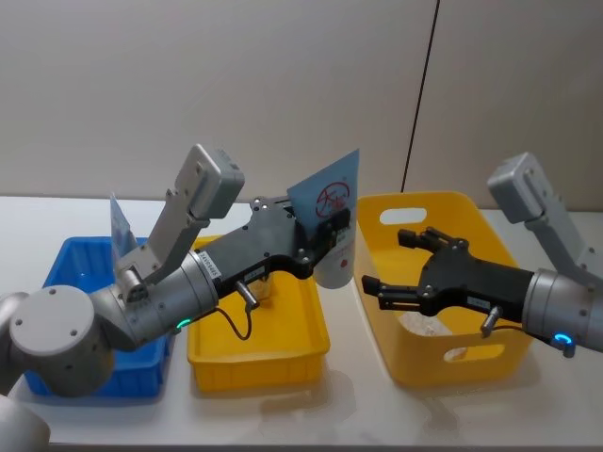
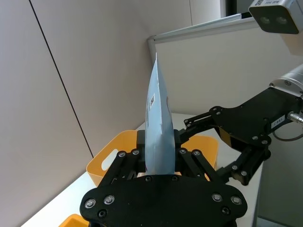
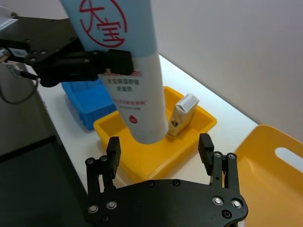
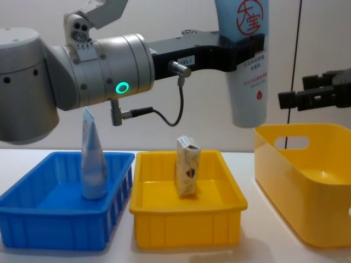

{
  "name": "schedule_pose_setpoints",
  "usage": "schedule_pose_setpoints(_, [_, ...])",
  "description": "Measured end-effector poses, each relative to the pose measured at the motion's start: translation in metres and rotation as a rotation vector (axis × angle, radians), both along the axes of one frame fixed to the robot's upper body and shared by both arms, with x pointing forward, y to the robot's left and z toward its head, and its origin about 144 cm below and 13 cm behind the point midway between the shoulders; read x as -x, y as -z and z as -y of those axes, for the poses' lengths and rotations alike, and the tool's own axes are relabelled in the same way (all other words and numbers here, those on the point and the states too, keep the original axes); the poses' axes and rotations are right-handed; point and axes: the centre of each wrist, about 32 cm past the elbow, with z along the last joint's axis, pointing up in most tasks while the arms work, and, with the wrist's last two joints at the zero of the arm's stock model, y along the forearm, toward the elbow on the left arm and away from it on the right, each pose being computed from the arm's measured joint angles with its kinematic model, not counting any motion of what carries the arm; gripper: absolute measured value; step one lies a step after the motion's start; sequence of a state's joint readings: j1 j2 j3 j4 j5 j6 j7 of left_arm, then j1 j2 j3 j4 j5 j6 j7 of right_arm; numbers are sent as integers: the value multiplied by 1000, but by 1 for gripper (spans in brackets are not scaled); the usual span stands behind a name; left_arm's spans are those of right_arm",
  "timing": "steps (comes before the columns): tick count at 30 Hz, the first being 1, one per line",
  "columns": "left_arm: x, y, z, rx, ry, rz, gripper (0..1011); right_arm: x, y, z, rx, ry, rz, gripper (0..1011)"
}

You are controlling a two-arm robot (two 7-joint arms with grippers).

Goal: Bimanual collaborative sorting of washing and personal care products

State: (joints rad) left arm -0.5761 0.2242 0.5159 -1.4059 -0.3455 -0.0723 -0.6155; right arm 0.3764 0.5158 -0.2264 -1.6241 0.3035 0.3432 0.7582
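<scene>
Chest view: left gripper (image 4: 244, 52) clamped on tube (image 4: 248, 76); right gripper (image 1: 386, 287) fingers apart. Handover needs a centred grasp.

Wall (image 1: 236, 85): plain, pale beige-grey, smooth panels, standing directly behind the counter across the head and chest views.
Panel seam (image 1: 421, 94): thin dark line, slightly tilted, running down the wall to the counter's rear edge; seen also in the chest view (image 4: 296, 55) and the left wrist view (image 2: 61, 80).
Counter (image 1: 358, 377): white, flat, matte surface, its rear edge meeting the wall.
Partition (image 2: 222, 71): in the left wrist view, a second pale panel with a light metal top rail and corner post, meeting the wall at a corner.
Light: even, diffuse, indoor; soft shadows on the counter; no source visible.
Floor: cannot tell.
</scene>
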Motion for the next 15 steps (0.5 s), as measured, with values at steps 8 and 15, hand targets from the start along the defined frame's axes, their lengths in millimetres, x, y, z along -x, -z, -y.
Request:
schedule_pose_setpoints(8, [0, 0, 0, 0, 0, 0, 248, -8, -2, -7, 15, -50, 7, 1004])
schedule_pose_setpoints(15, [0, 0, 0, 0, 0, 0, 248, -15, -1, -14, 37, -68, 20, 1004])
